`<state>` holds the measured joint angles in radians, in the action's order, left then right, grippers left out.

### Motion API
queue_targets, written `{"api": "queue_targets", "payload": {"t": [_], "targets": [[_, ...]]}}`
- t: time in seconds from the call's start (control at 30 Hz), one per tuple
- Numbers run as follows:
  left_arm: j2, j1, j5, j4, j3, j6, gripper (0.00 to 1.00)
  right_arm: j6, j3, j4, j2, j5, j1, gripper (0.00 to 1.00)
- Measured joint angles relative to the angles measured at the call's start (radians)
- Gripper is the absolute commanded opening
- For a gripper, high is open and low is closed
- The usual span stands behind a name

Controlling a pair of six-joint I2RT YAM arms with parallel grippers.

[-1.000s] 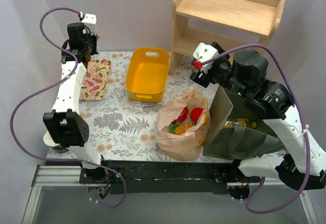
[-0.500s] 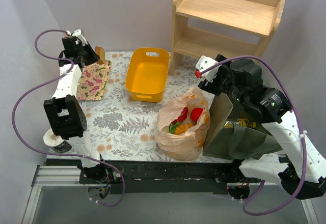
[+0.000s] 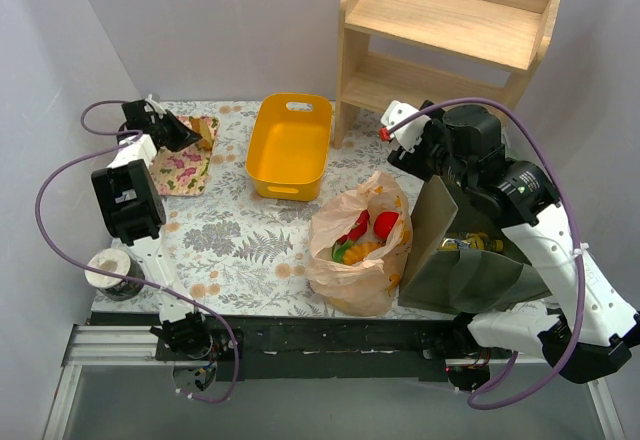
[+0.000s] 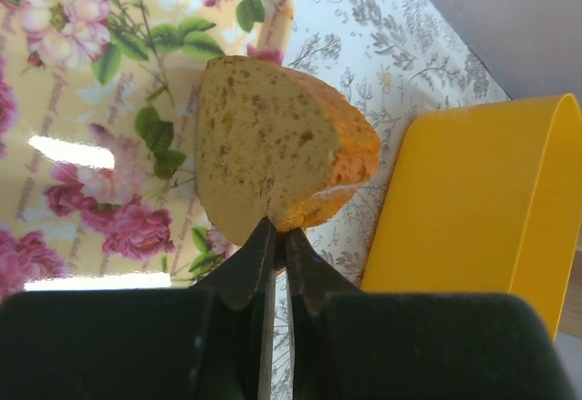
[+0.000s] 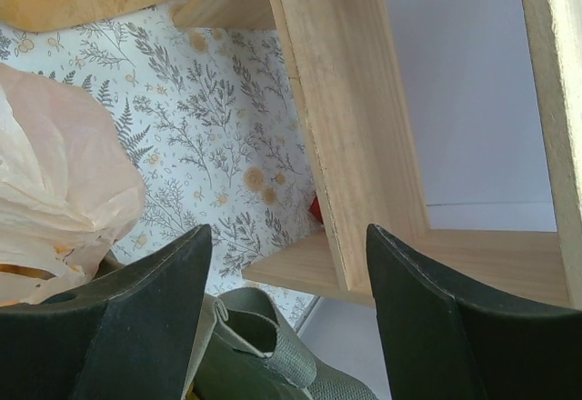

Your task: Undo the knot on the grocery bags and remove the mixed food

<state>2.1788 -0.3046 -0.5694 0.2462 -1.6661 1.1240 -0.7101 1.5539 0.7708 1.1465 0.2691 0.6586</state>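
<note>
Two sets of fingers show very different states. The left fingers are pressed together on the lower edge of a brown bread slice, one piece of the mixed food. They pinch it so that it stands upright beyond the fingertips, clear of the surface. Below and beyond those fingertips lies a floral tray, with the slice over the tray's edge. Off to the fingers' right stands a yellow bin on the fern-printed worktop.

The right fingers are spread wide and hold nothing. Straight ahead of them, framed in the gap, is one leg of a wooden shelf with bare worktop at its foot. To their left, and apart from them, sits the thin tan plastic bag. Close under them is a strap of an olive tote.

In the overhead view the remaining food lies inside the plastic bag, on the near side of the right fingers. Red produce and an orange piece show in the bag's open mouth. The bag's top is not tied shut.
</note>
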Motion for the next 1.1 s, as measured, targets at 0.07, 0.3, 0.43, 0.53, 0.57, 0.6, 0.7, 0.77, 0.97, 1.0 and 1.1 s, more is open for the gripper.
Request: {"api": "queue_targets", "payload": {"t": [0.07,0.3,0.43,0.53,0.57,0.6,0.7,0.77,0.97,1.0,1.1], "targets": [[0.001,0.001,-0.002,-0.006,-0.019,0.007,0.0,0.001,0.0,0.0,0.001,-0.003,-0.005,0.75],[0.011,0.008,0.069,-0.037,-0.081,0.006,0.0,0.007,-0.001,0.002,0.02,-0.005,-0.029,0.75],[0.025,0.008,0.136,-0.036,-0.086,-0.004,0.04,0.008,0.0,0.011,0.047,-0.01,-0.029,0.75],[0.043,0.008,0.203,-0.018,-0.095,-0.018,0.23,0.008,0.0,0.014,0.053,-0.01,-0.029,0.75],[0.049,0.008,0.229,-0.013,-0.101,-0.027,0.35,0.008,0.0,0.013,0.053,-0.01,-0.029,0.75],[0.055,0.008,0.254,-0.007,-0.108,-0.035,0.44,0.008,0.0,0.013,0.051,-0.01,-0.029,0.75],[0.061,0.008,0.348,0.015,-0.117,-0.067,0.64,0.008,-0.001,0.013,0.047,-0.01,-0.029,0.75],[0.061,0.008,0.404,0.032,-0.117,-0.082,0.68,0.008,-0.008,0.012,0.039,-0.011,-0.029,0.75],[0.05,0.012,0.488,0.051,-0.095,-0.115,0.79,0.008,-0.019,0.012,0.015,-0.027,-0.029,0.75],[0.041,0.013,0.493,0.058,-0.084,-0.117,0.81,0.008,-0.019,0.012,0.012,-0.031,-0.029,0.75],[-0.023,0.014,0.513,0.09,-0.024,-0.125,0.82,0.01,-0.011,0.014,0.006,-0.048,-0.029,0.75]]}}
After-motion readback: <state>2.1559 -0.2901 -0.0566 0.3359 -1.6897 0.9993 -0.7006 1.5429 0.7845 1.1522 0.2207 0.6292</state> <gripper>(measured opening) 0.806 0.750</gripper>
